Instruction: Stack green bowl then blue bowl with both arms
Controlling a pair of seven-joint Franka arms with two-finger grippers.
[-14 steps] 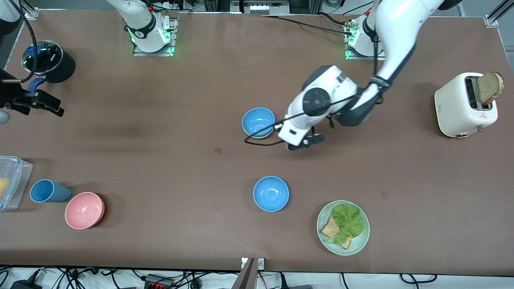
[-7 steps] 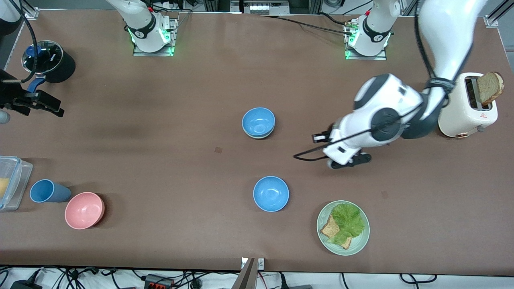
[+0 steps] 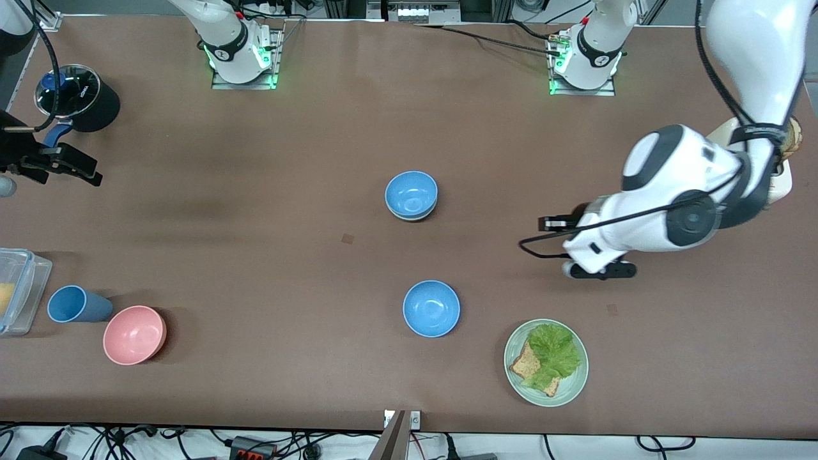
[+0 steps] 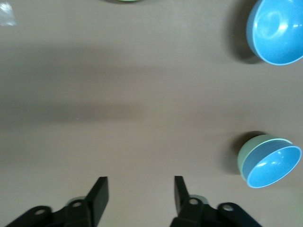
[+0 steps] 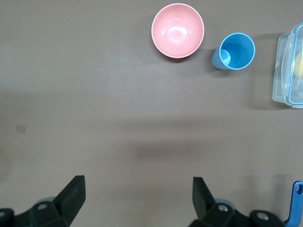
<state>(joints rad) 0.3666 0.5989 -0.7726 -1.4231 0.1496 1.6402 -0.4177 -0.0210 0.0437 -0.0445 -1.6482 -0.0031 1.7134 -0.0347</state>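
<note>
A blue bowl [image 3: 411,193] sits nested in the green bowl [image 3: 415,218] at the table's middle; only the green rim shows under it. The left wrist view shows the same pair, blue bowl [image 4: 274,168] inside green bowl [image 4: 248,153]. A second blue bowl [image 3: 431,308] stands alone, nearer the front camera, also in the left wrist view as blue bowl [image 4: 277,30]. My left gripper [image 3: 601,269] hangs over bare table toward the left arm's end, clear of the stack. It shows as left gripper [image 4: 140,194], open and holding nothing. My right gripper [image 3: 57,167] waits at the right arm's end, seen as right gripper [image 5: 137,194], open wide and holding nothing.
A pale green plate [image 3: 516,383] with lettuce and toast lies near the front edge. The toaster [image 3: 785,182] is mostly hidden by the left arm. A pink bowl [image 3: 134,334], a blue cup [image 3: 75,304], a clear container [image 3: 16,291] and a black pot [image 3: 77,97] stand at the right arm's end.
The left arm swung away from the stacked bowls toward its own end of the table, its fingers spreading wider. The stack stayed put. The right arm has not moved.
</note>
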